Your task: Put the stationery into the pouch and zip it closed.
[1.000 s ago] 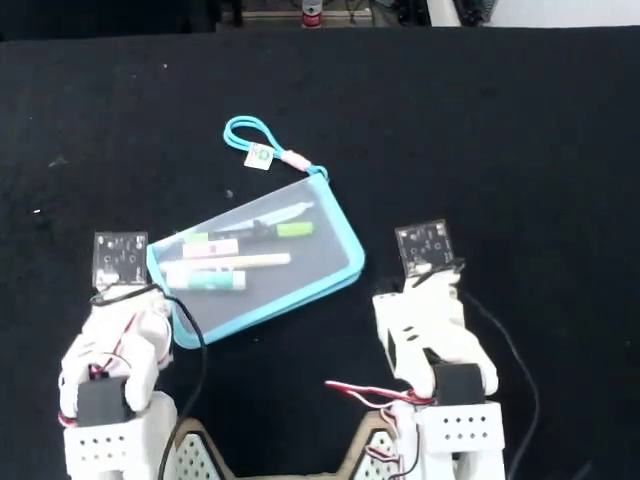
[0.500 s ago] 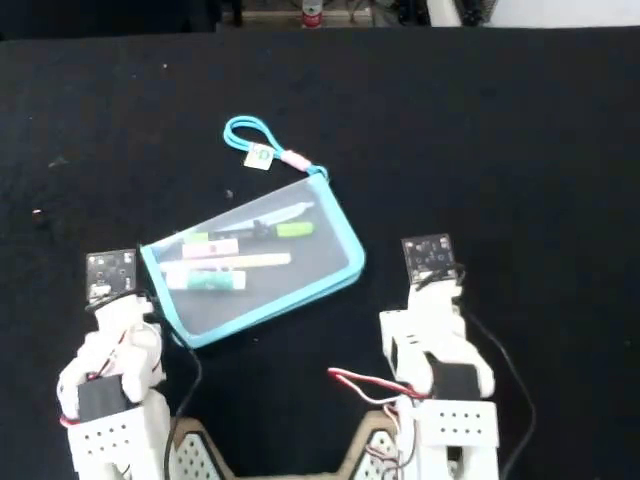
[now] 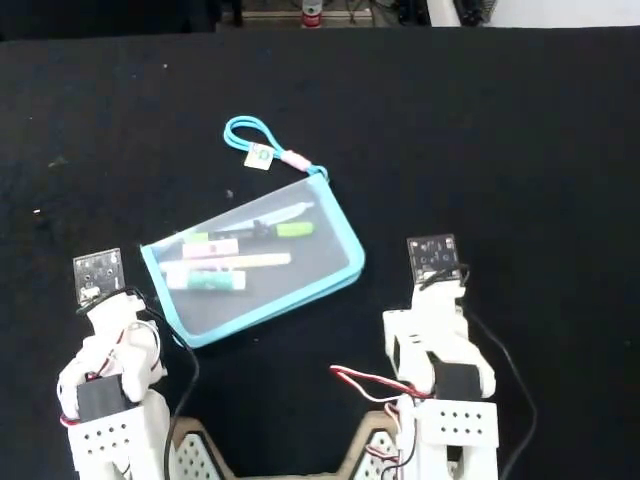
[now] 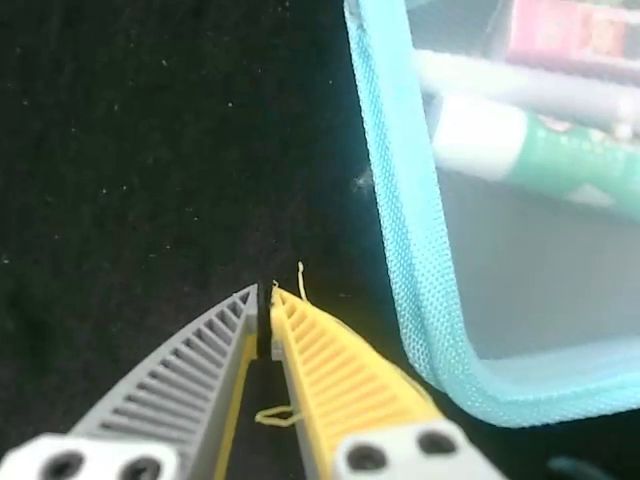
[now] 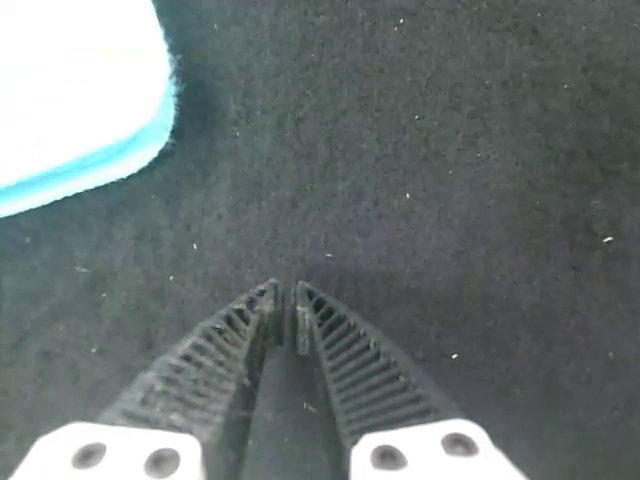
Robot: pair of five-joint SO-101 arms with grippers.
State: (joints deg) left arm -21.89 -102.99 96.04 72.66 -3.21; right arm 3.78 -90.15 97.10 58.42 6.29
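High view: pouch (image 3: 255,265) lies flat on the black table (image 3: 500,130), stationery (image 3: 228,262) inside, one arm at either side of it. Left wrist: left gripper (image 4: 270,300) pinched together, empty, just beside the pouch's teal edge. Right wrist: right gripper (image 5: 284,300) pressed together on nothing, pouch corner apart.

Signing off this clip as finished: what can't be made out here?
- High view: whether the pouch zip is fully shut; slider too small.
- Left wrist view: stationery cut off by the frame edge.
- Right wrist view: most of the pouch lies past the edge.
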